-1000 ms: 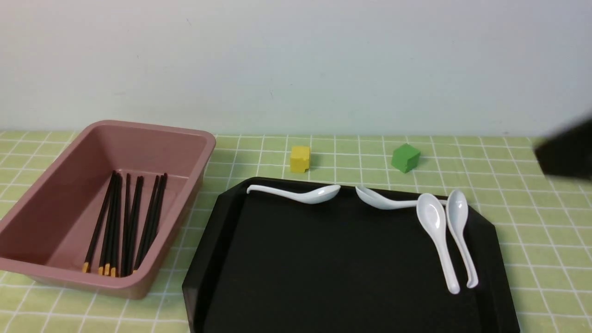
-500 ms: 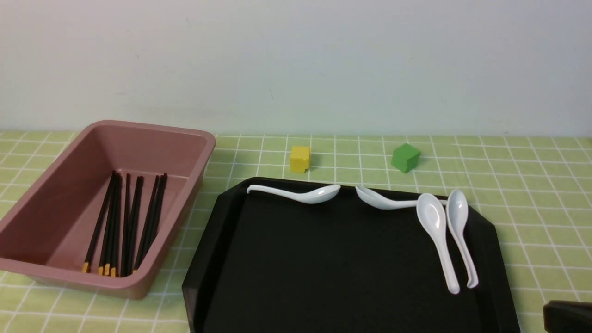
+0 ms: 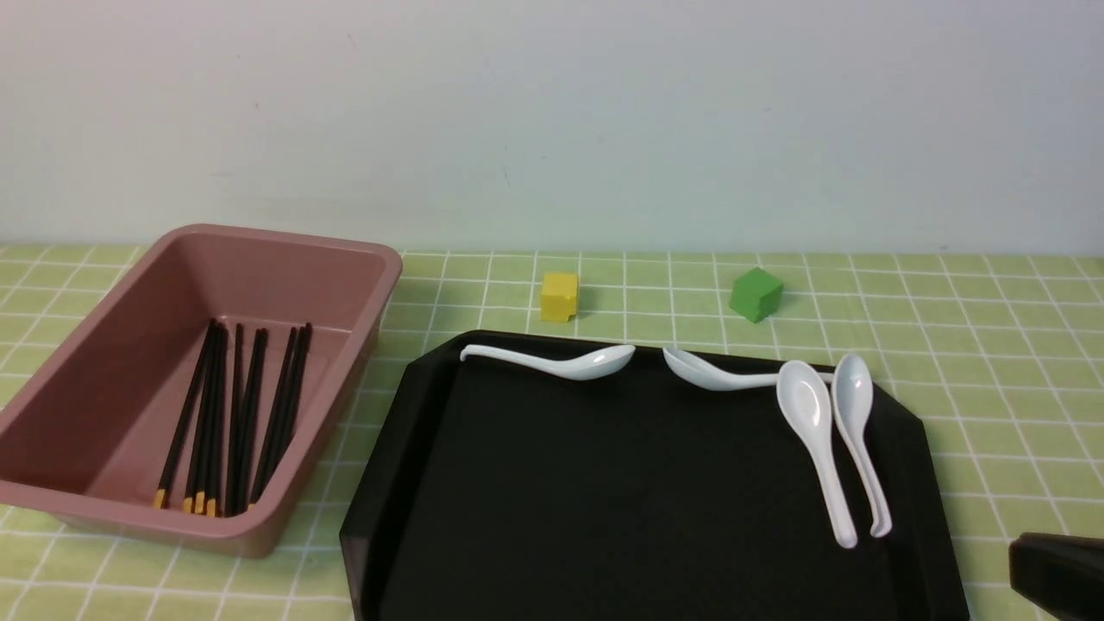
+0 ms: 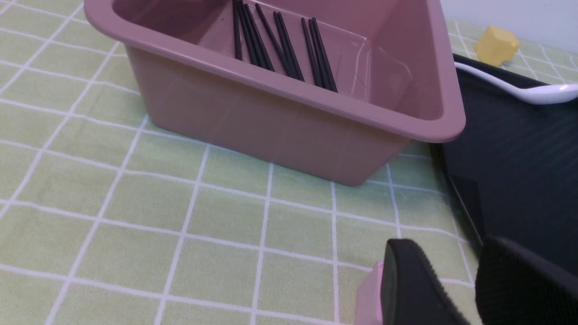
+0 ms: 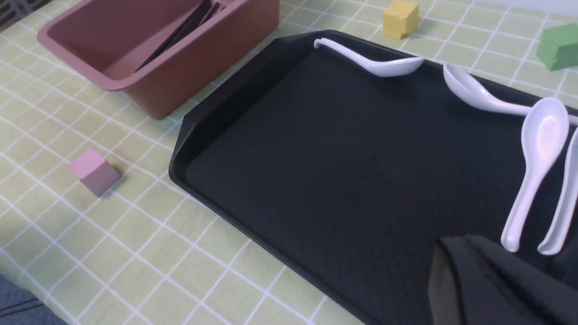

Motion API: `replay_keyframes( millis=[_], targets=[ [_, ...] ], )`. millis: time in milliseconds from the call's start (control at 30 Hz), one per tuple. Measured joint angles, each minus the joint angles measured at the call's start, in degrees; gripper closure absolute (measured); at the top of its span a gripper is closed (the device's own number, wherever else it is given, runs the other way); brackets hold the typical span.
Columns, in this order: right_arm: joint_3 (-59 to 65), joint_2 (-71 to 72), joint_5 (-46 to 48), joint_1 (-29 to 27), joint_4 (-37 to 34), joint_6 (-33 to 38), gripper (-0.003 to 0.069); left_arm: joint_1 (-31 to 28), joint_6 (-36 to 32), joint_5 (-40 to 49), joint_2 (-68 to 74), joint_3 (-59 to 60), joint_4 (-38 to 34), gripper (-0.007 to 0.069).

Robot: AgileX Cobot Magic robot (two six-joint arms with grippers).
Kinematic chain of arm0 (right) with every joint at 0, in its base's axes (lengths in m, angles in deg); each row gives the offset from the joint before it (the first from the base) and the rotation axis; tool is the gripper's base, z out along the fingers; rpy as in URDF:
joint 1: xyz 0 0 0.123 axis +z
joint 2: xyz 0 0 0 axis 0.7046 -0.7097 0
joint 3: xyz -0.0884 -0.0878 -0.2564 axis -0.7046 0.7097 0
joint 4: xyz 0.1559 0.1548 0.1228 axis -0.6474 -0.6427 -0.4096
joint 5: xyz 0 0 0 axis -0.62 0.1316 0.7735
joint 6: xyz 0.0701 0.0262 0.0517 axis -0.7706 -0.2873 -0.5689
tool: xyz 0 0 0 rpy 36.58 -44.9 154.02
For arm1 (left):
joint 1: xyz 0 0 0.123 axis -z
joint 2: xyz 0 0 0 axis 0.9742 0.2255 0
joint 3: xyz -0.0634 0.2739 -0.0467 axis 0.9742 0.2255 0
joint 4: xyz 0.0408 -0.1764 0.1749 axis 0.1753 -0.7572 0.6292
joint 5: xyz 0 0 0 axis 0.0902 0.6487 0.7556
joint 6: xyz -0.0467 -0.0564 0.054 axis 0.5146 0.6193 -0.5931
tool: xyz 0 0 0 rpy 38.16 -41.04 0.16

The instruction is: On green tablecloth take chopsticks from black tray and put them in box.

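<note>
Pink box [image 3: 155, 522]: stands on the cloth at the left, just beside the tray's left rim; whether the two touch I cannot tell
Chopsticks [image 3: 233, 414]: all lie in the box, flat on its floor, roughly side by side, orange ends toward its near wall
Tray [image 3: 604, 483]: black, flat on the cloth, right of the box, carrying four spoons
Spoons [image 3: 811, 431]: white; two lie along the tray's far rim with bowls toward each other; two lie side by side near its right rim, bowls toward the far side
Cloth [image 3: 992, 388]: green with a white grid, covering the worktop
Yellow cube [image 3: 560, 297]: on the cloth beyond the tray's far rim
Green cube [image 3: 756, 294]: on the cloth to the right of the yellow cube, apart from it
Pink cube [image 5: 94, 172]: on the cloth in front of the box, near the tray's near left corner
Left hand [image 4: 451, 253]: low over the cloth in front of the box, fingers a little apart with nothing between them; the pink cube sits lower down on the cloth, beyond the fingers
Right hand [image 5: 469, 253]: by the tray's near right corner, fingers pressed together, holding nothing
</note>
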State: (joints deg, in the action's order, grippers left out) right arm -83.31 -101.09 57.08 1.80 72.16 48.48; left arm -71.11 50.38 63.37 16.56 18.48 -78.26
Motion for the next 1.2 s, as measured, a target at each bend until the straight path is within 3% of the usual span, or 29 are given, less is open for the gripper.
replay_keyframes(
  millis=[700, 967, 1200],
  targets=[
    [0.0, -0.1, -0.8, 0.1, 1.3, 0.1, 0.0658, 0.0, 0.0, 0.0, 0.0, 0.0, 0.0, 0.0386],
    [0.0, -1.2, -2.9, -0.6, 0.6, 8.8, 0.0655, 0.0, 0.0, 0.0, 0.0, 0.0, 0.0, 0.0386],
    [1.1, 3.2, -5.5, -14.0, -5.9, 20.0, 0.0650, 0.0, 0.0, 0.0, 0.0, 0.0, 0.0, 0.0386]
  ],
)
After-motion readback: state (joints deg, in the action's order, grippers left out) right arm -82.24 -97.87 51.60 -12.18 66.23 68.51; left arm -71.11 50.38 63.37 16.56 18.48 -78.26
